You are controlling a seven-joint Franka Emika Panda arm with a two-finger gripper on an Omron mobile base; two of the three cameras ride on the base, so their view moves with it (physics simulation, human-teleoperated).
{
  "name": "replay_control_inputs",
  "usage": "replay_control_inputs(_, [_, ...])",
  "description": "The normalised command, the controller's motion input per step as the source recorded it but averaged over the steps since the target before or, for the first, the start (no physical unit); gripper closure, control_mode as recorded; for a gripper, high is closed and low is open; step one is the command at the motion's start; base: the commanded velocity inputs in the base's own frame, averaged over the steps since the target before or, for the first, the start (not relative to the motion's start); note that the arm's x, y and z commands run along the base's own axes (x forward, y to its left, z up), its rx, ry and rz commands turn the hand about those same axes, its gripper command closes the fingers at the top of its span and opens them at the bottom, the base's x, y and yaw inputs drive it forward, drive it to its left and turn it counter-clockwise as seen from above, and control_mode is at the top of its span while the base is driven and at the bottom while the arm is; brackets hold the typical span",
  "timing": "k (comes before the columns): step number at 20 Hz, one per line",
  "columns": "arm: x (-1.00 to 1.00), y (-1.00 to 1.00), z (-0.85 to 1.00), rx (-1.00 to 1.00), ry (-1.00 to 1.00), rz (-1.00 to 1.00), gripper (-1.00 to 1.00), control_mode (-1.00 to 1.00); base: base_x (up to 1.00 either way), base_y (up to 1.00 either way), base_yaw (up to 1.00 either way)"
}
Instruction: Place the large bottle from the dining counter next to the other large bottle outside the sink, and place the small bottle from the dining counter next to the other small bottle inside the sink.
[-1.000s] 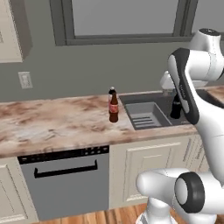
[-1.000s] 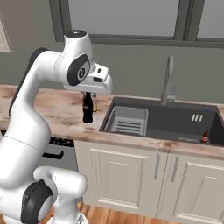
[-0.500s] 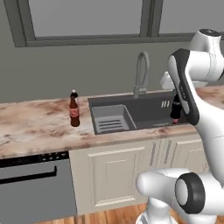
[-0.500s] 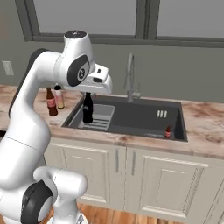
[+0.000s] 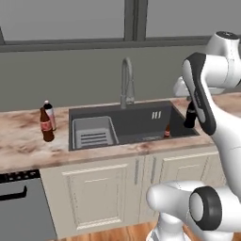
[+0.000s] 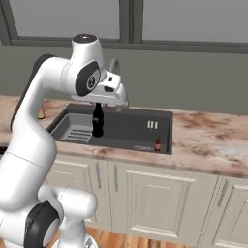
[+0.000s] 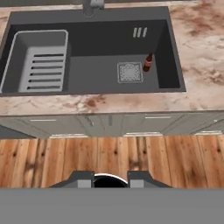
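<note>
I count four bottles: two large ones on the tabletop (image 5: pixel 28 150) left of the sink (image 5: pixel 136 122), a brown cola bottle (image 5: pixel 46 126) and a pinkish white-capped bottle (image 5: pixel 49 114), plus two small ones, a black bottle (image 6: pixel 98 120) held in my gripper in front of the counter and a small brown bottle (image 7: pixel 148 63) standing inside the sink. One ribbed tray (image 5: pixel 94 132), one faucet (image 5: pixel 126 82), one drain grate (image 7: pixel 130 72).
</note>
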Motion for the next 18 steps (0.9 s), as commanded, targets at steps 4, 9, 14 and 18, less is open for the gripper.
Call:
replay_control_inputs(4, [0.0,0.0,0.0,0.0,0.0,0.0,1.0,1.0,0.71,-0.17,0.0])
replay_control_inputs(9, [0.0,0.0,0.0,0.0,0.0,0.0,1.0,1.0,0.69,-0.17,0.01])
replay_control_inputs(14, [0.0,0.0,0.0,0.0,0.0,0.0,1.0,1.0,0.36,-0.45,0.0])
replay_control_inputs(18, [0.0,0.0,0.0,0.0,0.0,0.0,1.0,1.0,0.44,-0.4,0.02])
